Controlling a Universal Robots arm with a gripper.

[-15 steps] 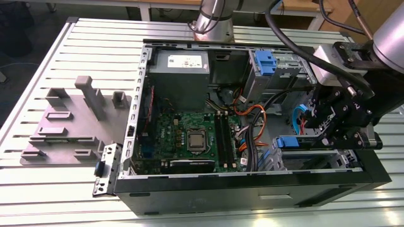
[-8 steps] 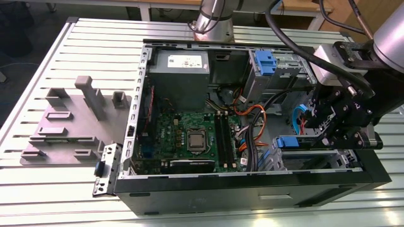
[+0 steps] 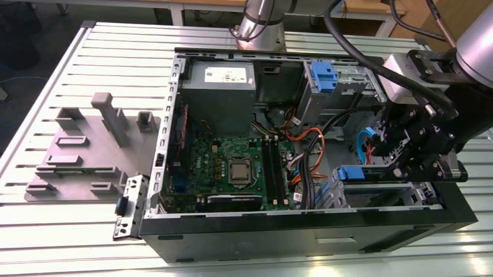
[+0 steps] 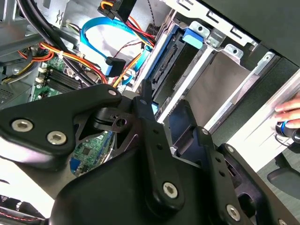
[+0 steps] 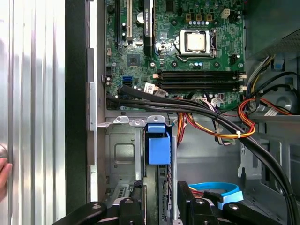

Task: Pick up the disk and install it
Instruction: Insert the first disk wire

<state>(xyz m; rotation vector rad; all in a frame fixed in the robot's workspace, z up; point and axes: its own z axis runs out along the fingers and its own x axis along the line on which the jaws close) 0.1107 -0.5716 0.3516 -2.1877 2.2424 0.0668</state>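
The disk [image 5: 158, 143] stands on edge in the drive cage [image 5: 123, 154] at the case's front corner, its blue carrier tab level with the cage rim. In the exterior view the disk [image 3: 352, 173] sits low at that view's right, inside the open computer case [image 3: 308, 222]. My gripper [image 5: 160, 190] straddles the disk's rear part, one black finger on each face, part open. In the second wrist view the disk [image 4: 165, 61] runs along the cage wall, and the gripper [image 4: 157, 110] meets its near end.
Orange, black and blue cables [image 5: 220, 126] cross beside the cage. The motherboard [image 3: 231, 167] and the grey power-supply box [image 3: 218, 86] fill the case's other side. Another blue carrier [image 3: 324, 75] sits in the upper bay. A grey fixture plate [image 3: 85, 156] lies at the exterior view's left. A person's hand [image 4: 290, 112] rests on the table.
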